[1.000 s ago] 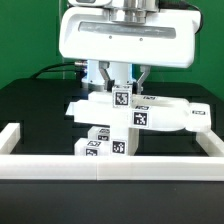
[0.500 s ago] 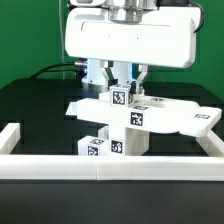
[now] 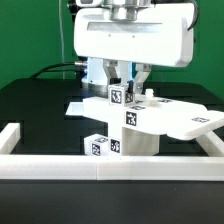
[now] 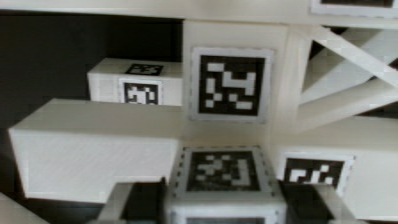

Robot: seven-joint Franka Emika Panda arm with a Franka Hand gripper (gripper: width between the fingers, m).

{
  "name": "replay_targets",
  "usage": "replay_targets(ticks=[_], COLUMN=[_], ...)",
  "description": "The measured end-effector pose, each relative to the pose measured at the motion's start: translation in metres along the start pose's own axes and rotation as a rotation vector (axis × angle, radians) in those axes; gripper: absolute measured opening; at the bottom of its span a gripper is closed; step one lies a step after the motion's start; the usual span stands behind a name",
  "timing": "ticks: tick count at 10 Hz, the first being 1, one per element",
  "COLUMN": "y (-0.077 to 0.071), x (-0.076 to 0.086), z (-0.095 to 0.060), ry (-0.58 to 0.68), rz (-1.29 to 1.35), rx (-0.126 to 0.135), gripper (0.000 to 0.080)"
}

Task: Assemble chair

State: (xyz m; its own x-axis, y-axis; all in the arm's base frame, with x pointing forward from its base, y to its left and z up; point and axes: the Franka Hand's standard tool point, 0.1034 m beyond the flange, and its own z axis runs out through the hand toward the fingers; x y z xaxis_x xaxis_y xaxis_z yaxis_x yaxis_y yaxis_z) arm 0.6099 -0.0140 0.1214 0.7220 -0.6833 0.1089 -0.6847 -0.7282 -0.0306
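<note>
A: What's closest?

B: A plain white rail (image 3: 110,163) across the black bench (image 3: 30,105).

A: And behind it?

B: The chair (image 3: 125,135), smooth blocky white plastic with square tags; a flat slab (image 3: 185,121) juts toward the exterior view's right.

A: The end effector (image 3: 126,84)?

B: Half-closed over the chair's top block (image 3: 119,96), seemingly gripping it. The arm's broad white housing (image 3: 135,40) hides what's behind.
</note>
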Motion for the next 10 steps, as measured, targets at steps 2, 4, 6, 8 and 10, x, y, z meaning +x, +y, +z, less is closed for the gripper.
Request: replay_targets(ticks=[2, 4, 6, 8, 10], y=[0.000, 0.001, 0.001, 0.001, 0.000], x=[-0.006, -0.019, -0.030, -0.033, -0.033], z=[-0.002, -0.006, -0.010, -0.009, -0.009], ry=[-0.006, -0.011, -0.021, -0.023, -0.023], rz=[-0.006, -0.015, -0.016, -0.021, -0.022], rx=[0.002, 0.009, 0.011, 0.010, 0.010], gripper=[0.0489, 0.0614, 0.0641, 0.0648, 0.0649])
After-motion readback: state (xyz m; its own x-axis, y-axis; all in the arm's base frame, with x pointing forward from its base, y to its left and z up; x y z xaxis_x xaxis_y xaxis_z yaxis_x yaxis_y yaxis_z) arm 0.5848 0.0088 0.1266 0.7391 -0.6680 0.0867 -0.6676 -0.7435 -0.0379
